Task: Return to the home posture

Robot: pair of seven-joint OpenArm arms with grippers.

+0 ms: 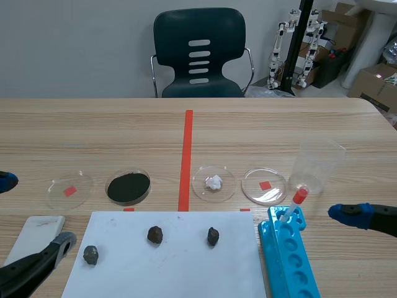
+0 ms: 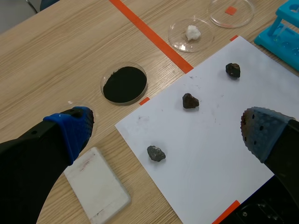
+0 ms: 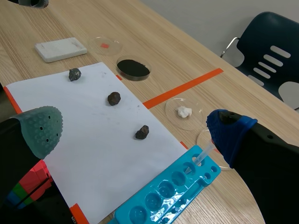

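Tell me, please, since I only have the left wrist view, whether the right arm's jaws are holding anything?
Observer: No, the right jaws stand open with nothing between them.
Operator: Is anything standing in the blue rack?
Observer: Yes, a red-capped dropper leans in a hole near the far end of the blue rack.
Operator: And is there anything beyond the rack?
Observer: A clear plastic cup stands upright just beyond it, and it looks empty.
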